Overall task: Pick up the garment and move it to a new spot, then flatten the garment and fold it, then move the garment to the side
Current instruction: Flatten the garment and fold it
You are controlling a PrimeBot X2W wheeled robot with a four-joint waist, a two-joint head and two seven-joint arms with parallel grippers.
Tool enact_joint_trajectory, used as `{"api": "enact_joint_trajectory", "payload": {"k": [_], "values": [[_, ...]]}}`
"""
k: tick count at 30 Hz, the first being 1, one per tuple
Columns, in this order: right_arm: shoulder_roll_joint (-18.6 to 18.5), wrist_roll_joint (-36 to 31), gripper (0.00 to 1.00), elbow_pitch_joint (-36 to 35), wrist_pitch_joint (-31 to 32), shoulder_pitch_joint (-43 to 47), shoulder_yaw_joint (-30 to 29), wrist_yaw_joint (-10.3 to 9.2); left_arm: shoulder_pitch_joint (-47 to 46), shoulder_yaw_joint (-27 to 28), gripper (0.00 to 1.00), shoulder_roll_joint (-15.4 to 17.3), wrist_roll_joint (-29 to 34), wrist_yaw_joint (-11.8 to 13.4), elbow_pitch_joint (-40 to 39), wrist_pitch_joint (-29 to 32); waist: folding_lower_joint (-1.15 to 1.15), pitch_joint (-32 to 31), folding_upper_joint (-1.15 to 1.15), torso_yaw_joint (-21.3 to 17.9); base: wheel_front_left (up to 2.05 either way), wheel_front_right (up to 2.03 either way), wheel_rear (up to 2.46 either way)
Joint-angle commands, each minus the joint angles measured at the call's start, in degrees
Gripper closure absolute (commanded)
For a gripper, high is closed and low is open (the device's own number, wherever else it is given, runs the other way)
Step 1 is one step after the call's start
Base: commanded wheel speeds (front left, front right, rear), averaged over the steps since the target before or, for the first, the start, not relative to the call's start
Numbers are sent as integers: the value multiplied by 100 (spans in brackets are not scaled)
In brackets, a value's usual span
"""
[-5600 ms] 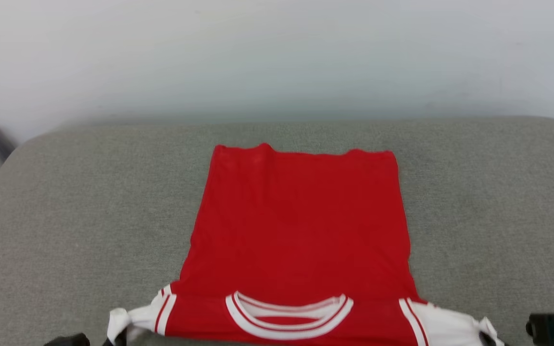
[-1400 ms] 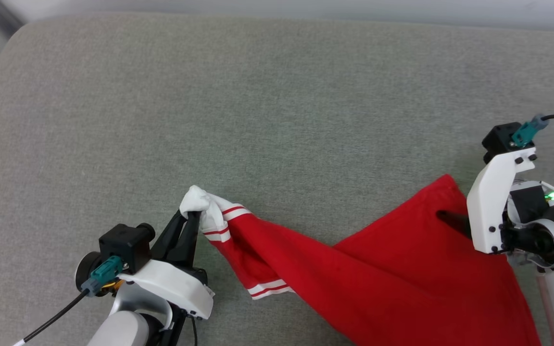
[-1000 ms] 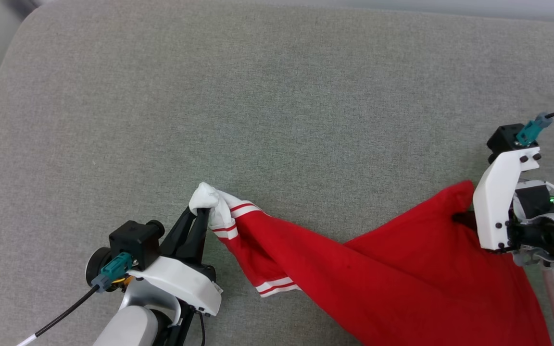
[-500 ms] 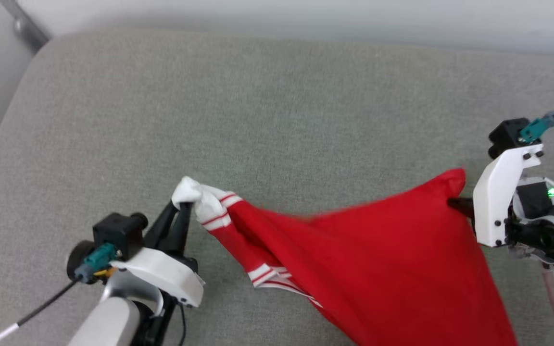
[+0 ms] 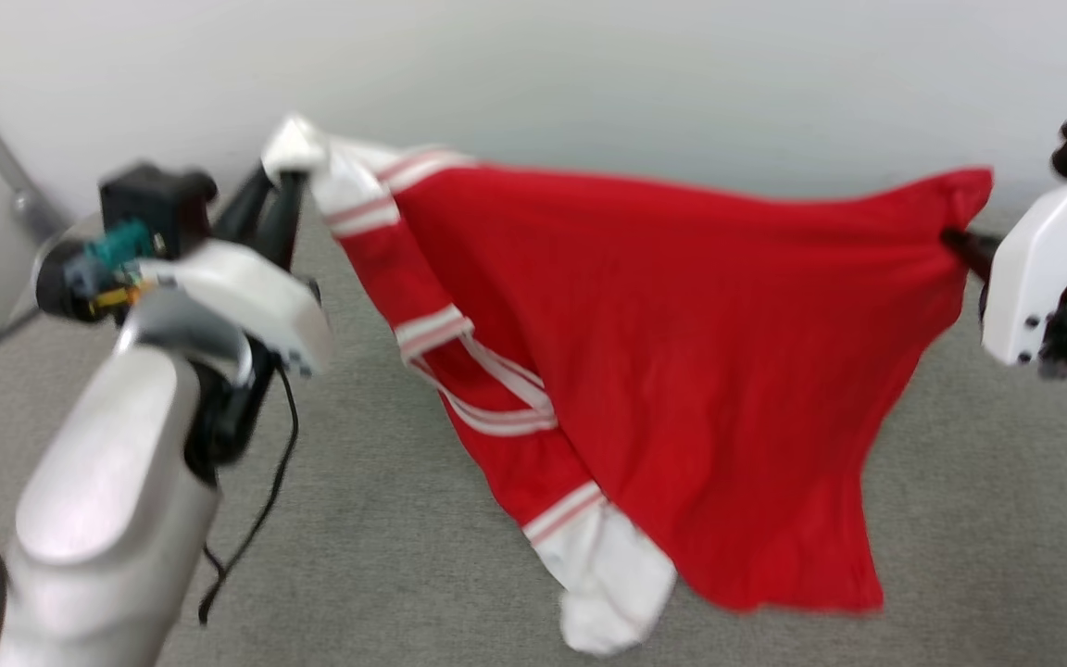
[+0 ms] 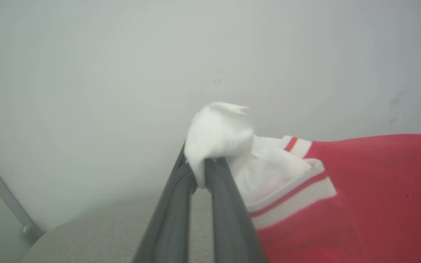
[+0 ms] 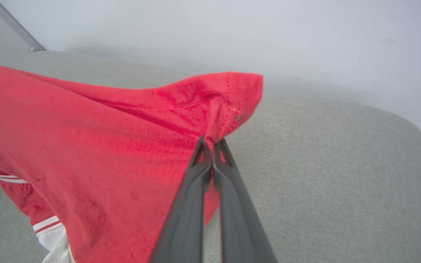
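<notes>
We hold garment (image 5: 682, 371) aloft btwn tools: L tool (image 5: 279, 185) shut on white sleeve (image 6: 219, 131), R tool (image 5: 952, 241) shut on red hem corner (image 7: 232, 91). Fabric looks light, limp; grip corners.

Centre: being blocked by the stretched garment (image 5: 682, 371), hanging wide across.
Below: narrowing under the drooping white sleeve (image 5: 612, 602), close above the grey cushion (image 5: 987, 547).
Behind: being closed off by the wall (image 5: 589, 65).
Front right: lying open over bare cushion.
</notes>
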Motion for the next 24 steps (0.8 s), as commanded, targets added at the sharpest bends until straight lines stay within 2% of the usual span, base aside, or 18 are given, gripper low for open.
{"api": "enact_joint_trajectory", "payload": {"k": [1, 9, 17, 24], "values": [[-51, -57, 100, 38, -51, -124, -28, -4, -196, 51, 100, -19, -6, -8, 113, -16, 1, -19, 0, -69, 0, 0, 0], [-88, -443, 100, 218, -672, -1166, -272, -7, -2096, 175, 100, -162, 6, -258, 1500, -204, 1, 414, 0, -232, 0, 0, 0], [-48, -902, 100, 365, -1333, -2577, -282, -8, -4009, 339, 100, 61, 205, -369, 2506, -592, 1, 1397, 0, -408, 0, 0, 0], [71, -1048, 100, 633, -1798, -3862, -192, -10, -5451, 553, 100, 323, 209, -420, 2888, -768, 1, 2552, 0, -583, 0, 0, 0]]}}
